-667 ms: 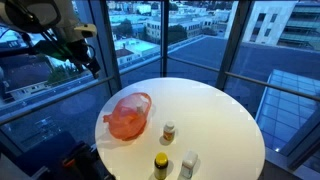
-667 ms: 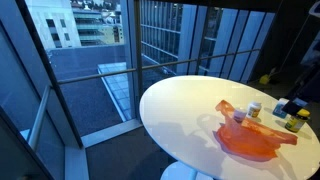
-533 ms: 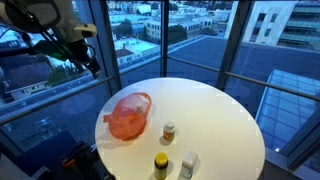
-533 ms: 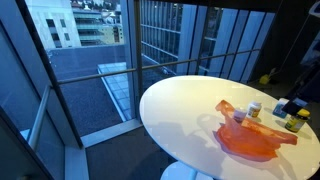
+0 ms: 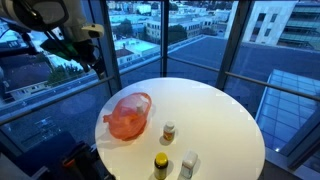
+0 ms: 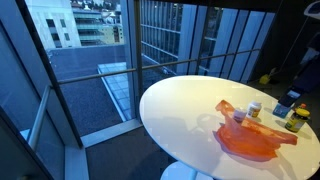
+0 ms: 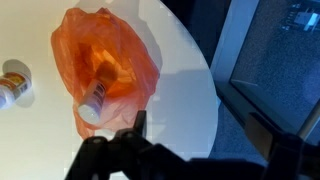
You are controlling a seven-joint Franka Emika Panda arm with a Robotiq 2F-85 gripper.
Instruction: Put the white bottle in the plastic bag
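An orange plastic bag [image 5: 128, 115] lies on the round white table [image 5: 215, 110], near the edge closest to the arm. It also shows in the other exterior view [image 6: 250, 141] and in the wrist view [image 7: 105, 60]. There a white-capped bottle [image 7: 92, 105] shows through the bag. A white bottle [image 5: 188, 165] stands at the table's near edge. My gripper [image 5: 93, 62] hangs in the air off the table, high beside the bag. In the wrist view my gripper [image 7: 200, 135] is open and empty, its fingers [image 7: 140, 125] wide apart over the table edge.
A small white-capped bottle [image 5: 169, 131] stands beside the bag and shows in the wrist view [image 7: 14, 86]. A dark bottle with a yellow label [image 5: 160, 165] stands next to the white bottle. Glass windows and a railing [image 5: 150, 60] surround the table.
The arm and gripper have shifted slightly to the right, toward the table. The bag and bottles have not moved.
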